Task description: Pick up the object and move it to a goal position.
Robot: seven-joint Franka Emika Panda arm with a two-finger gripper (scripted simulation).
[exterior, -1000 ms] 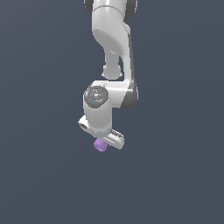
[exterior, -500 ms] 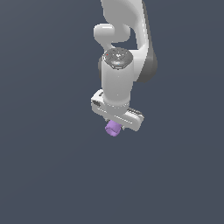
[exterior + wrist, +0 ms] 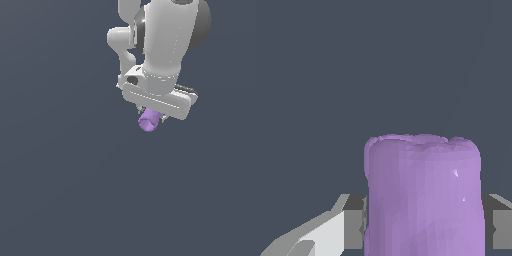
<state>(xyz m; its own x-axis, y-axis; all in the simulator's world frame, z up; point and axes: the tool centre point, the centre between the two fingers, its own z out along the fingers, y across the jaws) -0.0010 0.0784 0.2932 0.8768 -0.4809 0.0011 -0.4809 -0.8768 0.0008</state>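
The object (image 3: pixel 149 120) is a small light-purple stubby cylinder with a lumpy matte surface. It sticks out below the white hand of my arm in the exterior view, high above the dark grey floor. My gripper (image 3: pixel 151 114) is shut on it; the fingers are mostly hidden behind the hand. In the wrist view the object (image 3: pixel 423 195) fills the lower middle, clamped between the two grey fingers (image 3: pixel 353 222), one on each side.
The white arm (image 3: pixel 167 45) reaches down from the upper edge of the exterior view. A plain dark grey surface (image 3: pixel 60 190) lies all around and below.
The arm has carried the object up and toward the exterior view's right. The hand has turned and looms larger. The grip has stayed shut on the object.
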